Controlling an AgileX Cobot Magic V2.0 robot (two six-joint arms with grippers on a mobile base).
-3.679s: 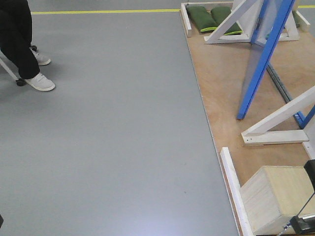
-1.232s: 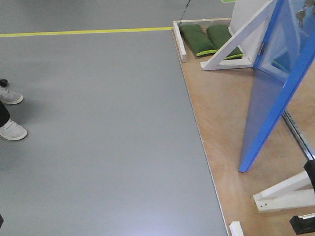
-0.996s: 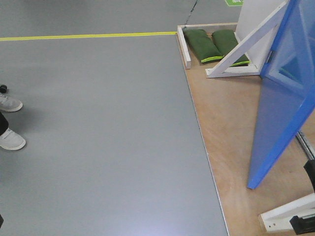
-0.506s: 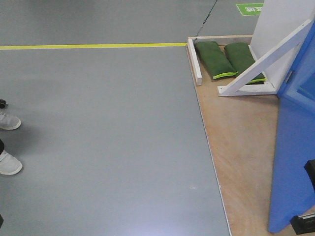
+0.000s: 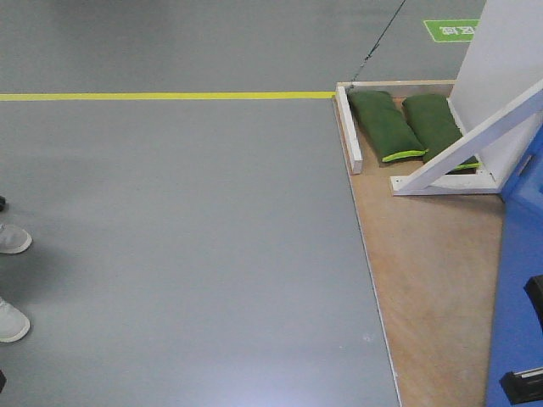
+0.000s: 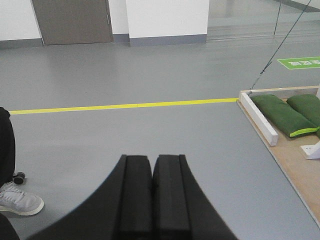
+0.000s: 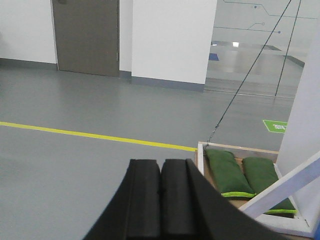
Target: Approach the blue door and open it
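Green floor sign — white lettering too blurred to read.

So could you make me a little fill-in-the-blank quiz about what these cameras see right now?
1. The two bags lying on the wooden platform are coloured ____.
2. The line running across the grey floor is coloured ____.
3. The door at the right edge of the front view is coloured ____.
4. The left gripper and the right gripper are both (open or shut) ____.

Missing words: green; yellow; blue; shut.
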